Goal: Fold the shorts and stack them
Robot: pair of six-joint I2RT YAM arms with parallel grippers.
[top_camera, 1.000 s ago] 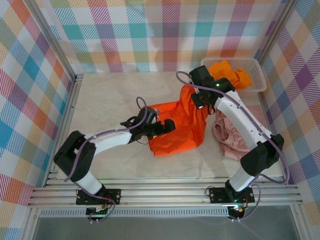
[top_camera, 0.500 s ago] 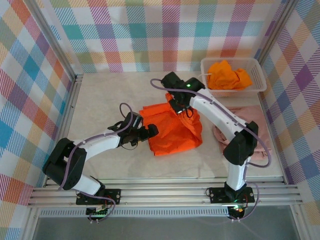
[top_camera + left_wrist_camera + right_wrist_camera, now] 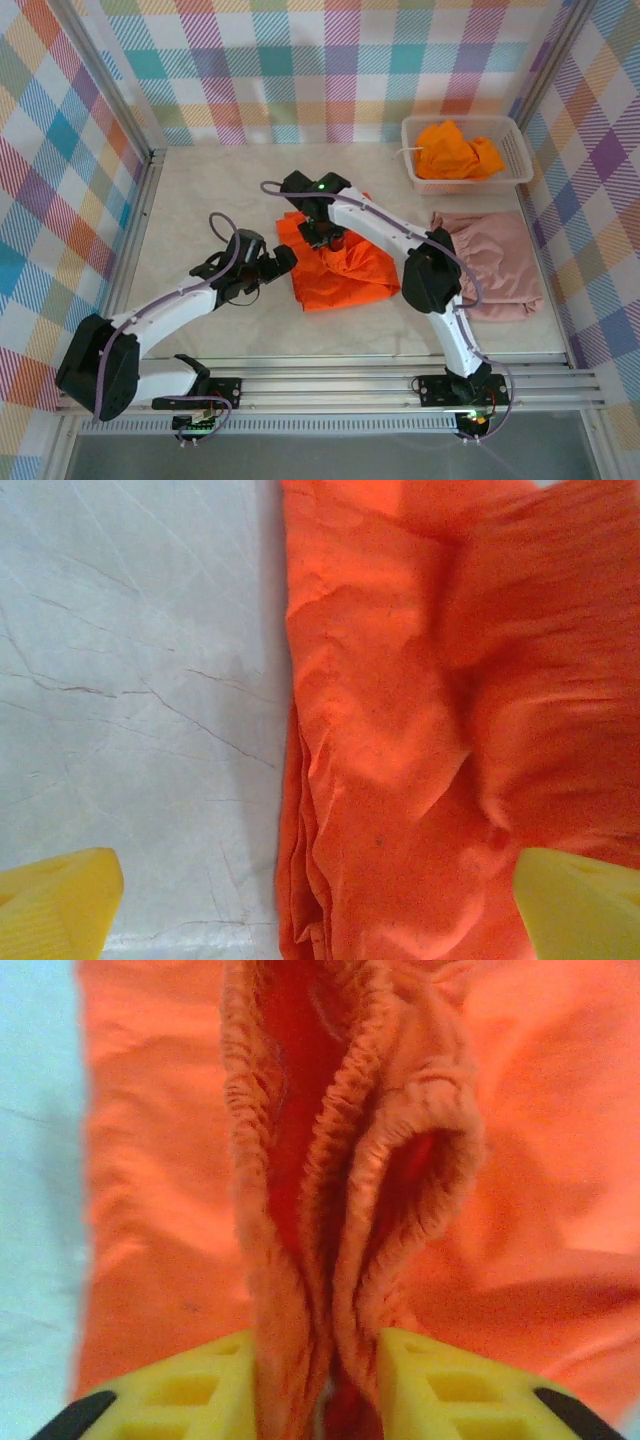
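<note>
**A:** Where the pale, scratched surface (image 3: 130, 680) is showing at the far left, what is the left claw (image 3: 280, 266) doing?

**B:** It is hovering with its jaws spread wide, holding nothing. Its yellow ribbed fingertips (image 3: 55, 905) are standing well apart, one over bare surface and the other over cloth.

**A:** Which cloth?

**B:** The bright orange shorts (image 3: 345, 270). They are lying in the middle of the surface, folded into a rough block. Thin stacked layers are showing along the left edge, and soft creases are rippling across the matte weave.

**A:** And the right claw?

**B:** The right claw (image 3: 322, 236) is pointing down onto the upper part of those same shorts. The gathered waistband (image 3: 340, 1190), tightly ruched, is bunching into a loop between its yellow fingers (image 3: 195, 1395). The fingers are standing partway apart with cloth filling the gap. I cannot tell whether they are pinching it or merely flanking it.

**A:** What is lying further right?

**B:** The dusty pink shorts (image 3: 495, 265) are lying spread flat, soft and faintly wrinkled, beyond the right arm's elbow. Behind them, at the back right, the white mesh basket (image 3: 515, 150) is holding the yellow-orange shorts (image 3: 455, 150), which are sitting crumpled in a heap.
</note>
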